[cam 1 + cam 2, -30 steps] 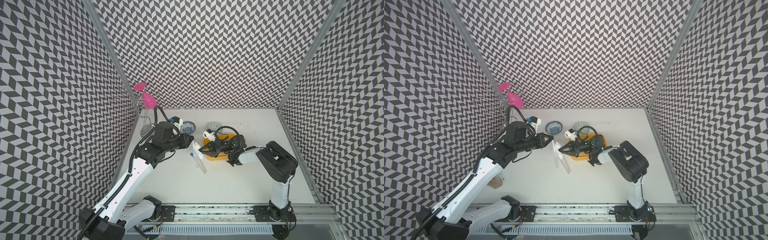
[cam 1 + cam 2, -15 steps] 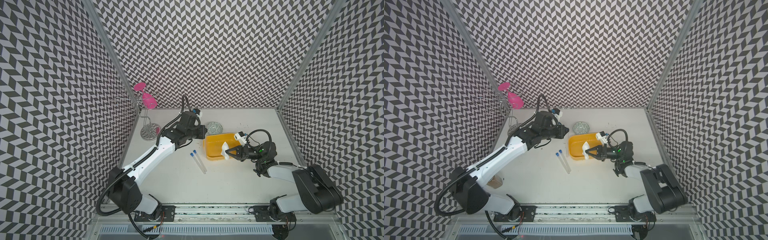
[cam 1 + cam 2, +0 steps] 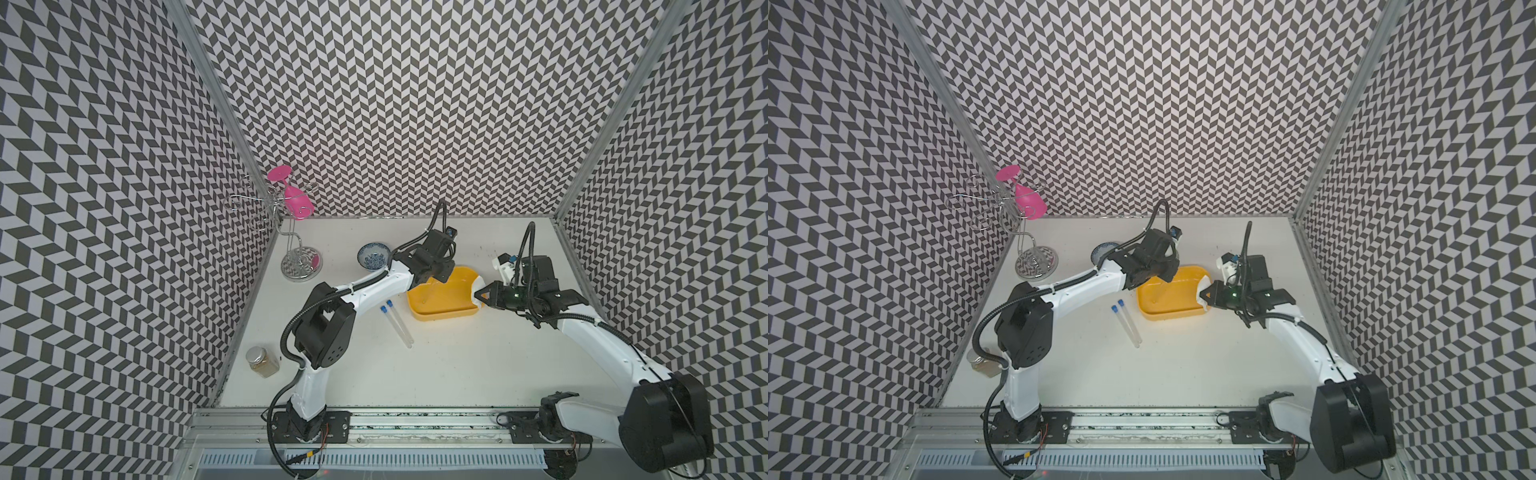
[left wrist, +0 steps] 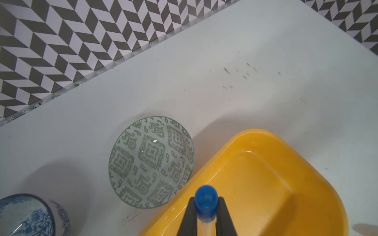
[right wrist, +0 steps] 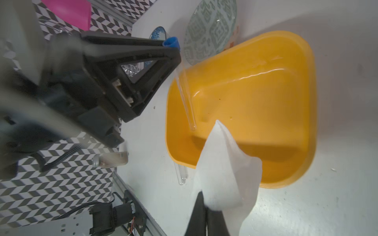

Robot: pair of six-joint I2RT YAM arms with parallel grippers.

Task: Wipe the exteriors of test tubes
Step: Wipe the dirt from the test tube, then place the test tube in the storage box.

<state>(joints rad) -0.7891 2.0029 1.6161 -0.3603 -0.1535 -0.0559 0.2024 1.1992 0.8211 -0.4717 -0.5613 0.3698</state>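
My left gripper (image 4: 205,206) is shut on a test tube (image 5: 185,98) just below its blue cap (image 4: 205,197). The clear tube hangs slanted into the yellow tray (image 3: 449,313). In both top views the left gripper (image 3: 436,276) (image 3: 1163,276) is over the tray's far left corner. My right gripper (image 5: 206,206) is shut on a white tissue (image 5: 227,173) and sits at the tray's right edge (image 3: 484,295), apart from the held tube. Two more test tubes (image 3: 397,322) (image 3: 1128,322) lie side by side on the table left of the tray, caps pointing away.
A green-patterned bowl (image 4: 151,161) touches the tray's far side, with a blue-patterned bowl (image 3: 374,255) next to it. A wire rack (image 3: 301,264) holding a pink glass (image 3: 291,199) stands at the back left. A small jar (image 3: 262,361) sits by the left wall.
The left gripper has carried its tube rightward from above the bowls to over the tray. The right gripper with the tissue has drawn back to the tray's right edge.
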